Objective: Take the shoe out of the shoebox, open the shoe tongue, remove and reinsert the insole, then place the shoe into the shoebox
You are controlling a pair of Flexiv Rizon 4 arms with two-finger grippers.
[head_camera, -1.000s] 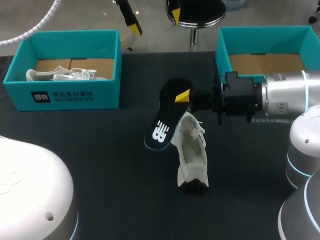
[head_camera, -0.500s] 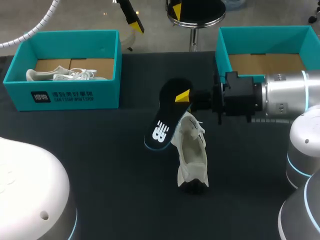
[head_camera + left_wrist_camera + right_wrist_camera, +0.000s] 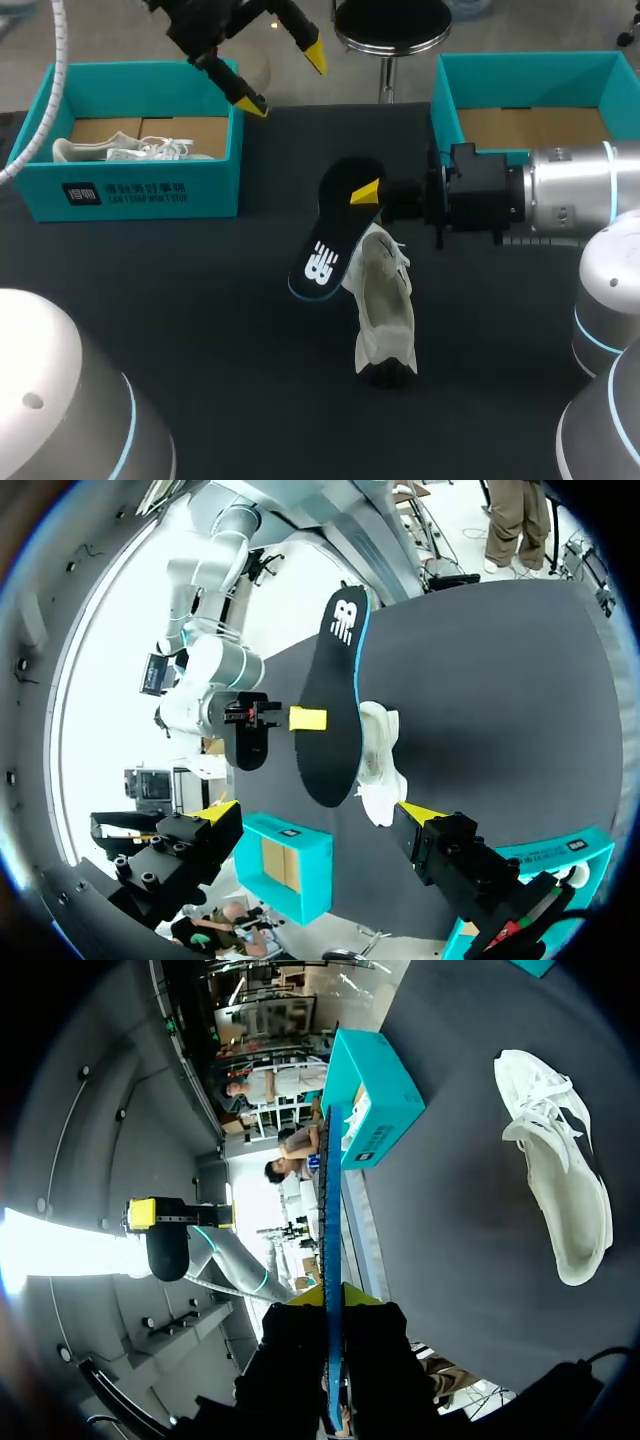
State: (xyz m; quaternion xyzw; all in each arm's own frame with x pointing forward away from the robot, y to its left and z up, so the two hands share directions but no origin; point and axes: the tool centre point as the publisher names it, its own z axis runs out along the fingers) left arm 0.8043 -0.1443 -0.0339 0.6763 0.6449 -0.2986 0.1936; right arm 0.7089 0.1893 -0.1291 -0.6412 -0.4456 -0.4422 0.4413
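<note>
Right gripper [image 3: 368,192]: clamps flat black insole [image 3: 335,235] beside white mesh shoe [image 3: 385,300].
Left gripper [image 3: 283,80]: spread wide, well apart from shoe.

At the middle of the tabletop [image 3: 200,310] lies our shoe [image 3: 385,300], the insole [image 3: 335,235] just far-left of it, pinched in our right claw [image 3: 362,192]. The left shoebox [image 3: 130,190] sits far left with a second shoe [image 3: 125,150] inside, the right shoebox [image 3: 530,75] far right, our left claw [image 3: 283,82] high between them
</note>
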